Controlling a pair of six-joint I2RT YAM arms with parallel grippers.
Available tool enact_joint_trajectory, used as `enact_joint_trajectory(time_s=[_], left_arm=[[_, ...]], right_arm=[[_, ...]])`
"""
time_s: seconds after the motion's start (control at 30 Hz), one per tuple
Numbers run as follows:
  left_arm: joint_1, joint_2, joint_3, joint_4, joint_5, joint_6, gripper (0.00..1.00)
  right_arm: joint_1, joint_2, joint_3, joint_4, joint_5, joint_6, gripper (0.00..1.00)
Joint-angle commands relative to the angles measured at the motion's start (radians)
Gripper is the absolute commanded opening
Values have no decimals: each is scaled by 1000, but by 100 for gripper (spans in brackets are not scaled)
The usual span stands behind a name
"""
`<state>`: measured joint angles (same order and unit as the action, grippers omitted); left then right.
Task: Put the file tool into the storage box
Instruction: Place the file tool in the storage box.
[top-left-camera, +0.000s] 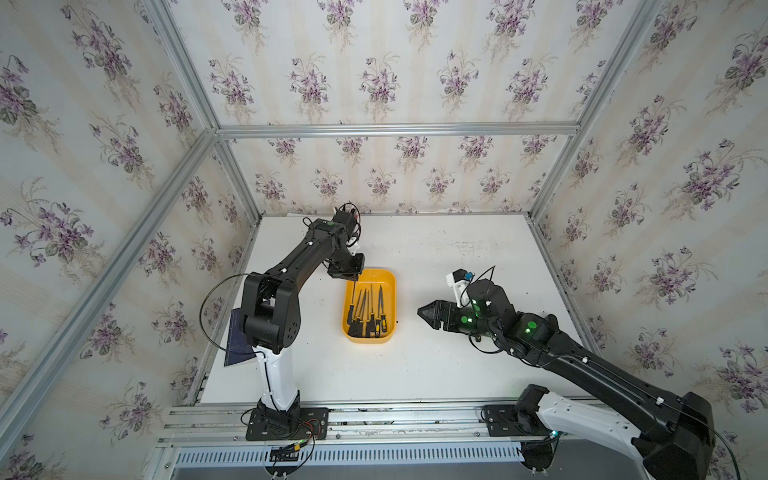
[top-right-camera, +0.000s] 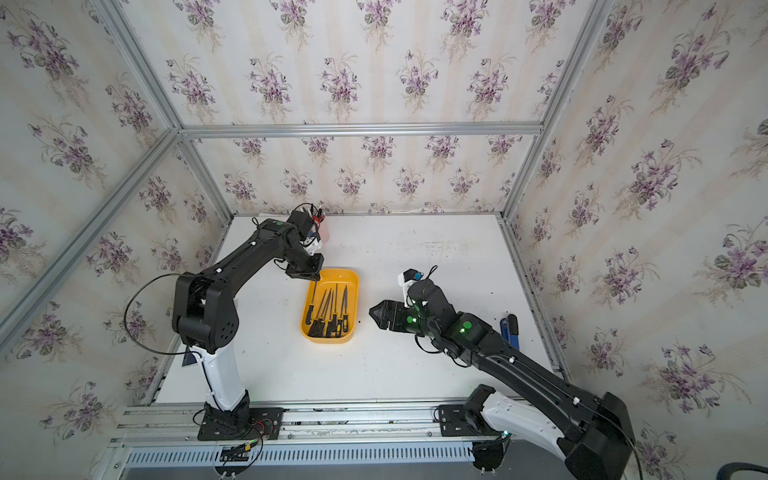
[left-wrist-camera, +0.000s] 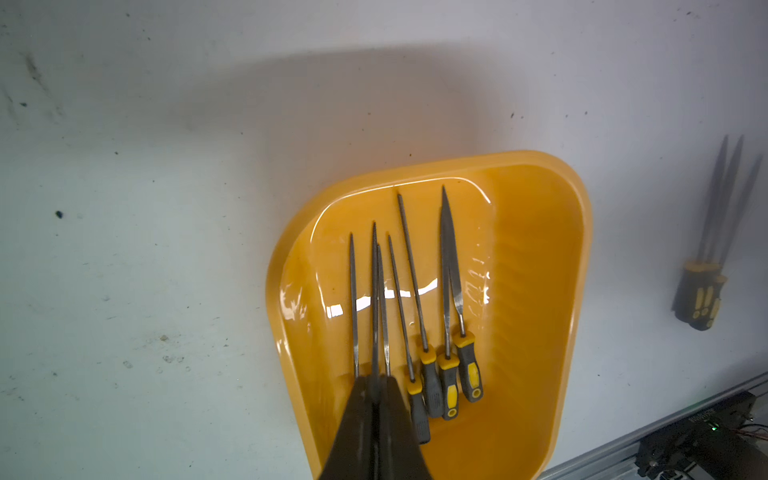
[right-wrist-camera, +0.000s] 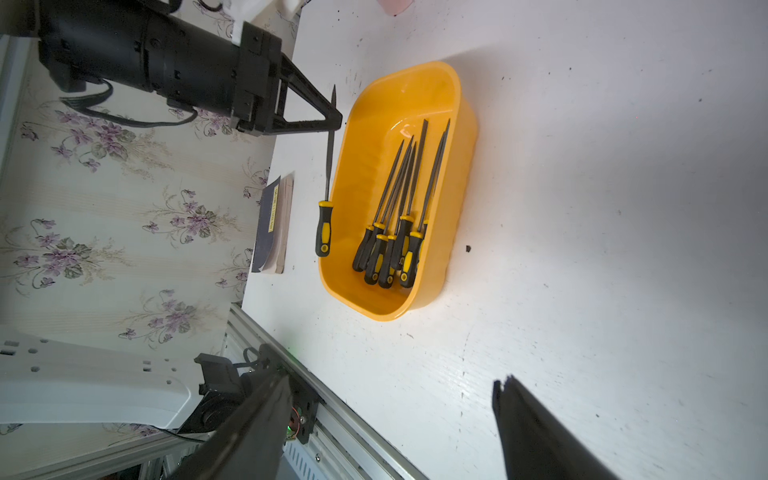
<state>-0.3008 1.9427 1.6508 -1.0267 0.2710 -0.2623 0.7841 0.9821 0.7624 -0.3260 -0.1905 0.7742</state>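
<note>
Snapshot from my remote session

Biggest thing first: white tabletop (top-left-camera: 457, 365), pretty scuffed, with floral wallpaper (top-left-camera: 374, 62) all round. My left arm (top-left-camera: 299, 262) reaches out over the far end of the storage box (top-left-camera: 376, 277), and the right arm (top-left-camera: 582, 361) comes in low from the other side. The box is the shallow yellow-orange tray sitting mid-table, its long side running front to back. A dark blue notebook (right-wrist-camera: 268, 224) lies at the table edge on the left arm's side.

The right gripper (right-wrist-camera: 392, 379) is spread wide with nothing in it. It hovers near the box's right side but apart from it. The left gripper (right-wrist-camera: 336, 120) is pinched tight on a needle file (right-wrist-camera: 327, 170). It grips the bare blade close to the tip, so the black-and-yellow handle trails toward the robot's side of the table. In both top views that file lines up with the box's left wall. It looks lifted off the tray, but I honestly can't tell if it's fully inside the rim line.

Down in the tray, a bundle of other files (right-wrist-camera: 399, 208) already lies there. Their handles are bunched at the near end and their tips fan toward the far end.
</note>
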Motion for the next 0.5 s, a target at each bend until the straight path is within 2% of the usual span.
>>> enact_joint_trajectory(time_s=[0.0, 0.47], left_arm=[[0, 2, -27, 18, -36, -26, 0], [-1, 45, -71, 71, -41, -67, 0]], right_arm=[[-4, -7, -1, -21, 19, -21, 82], [-6, -25, -38, -20, 27, -19, 82]])
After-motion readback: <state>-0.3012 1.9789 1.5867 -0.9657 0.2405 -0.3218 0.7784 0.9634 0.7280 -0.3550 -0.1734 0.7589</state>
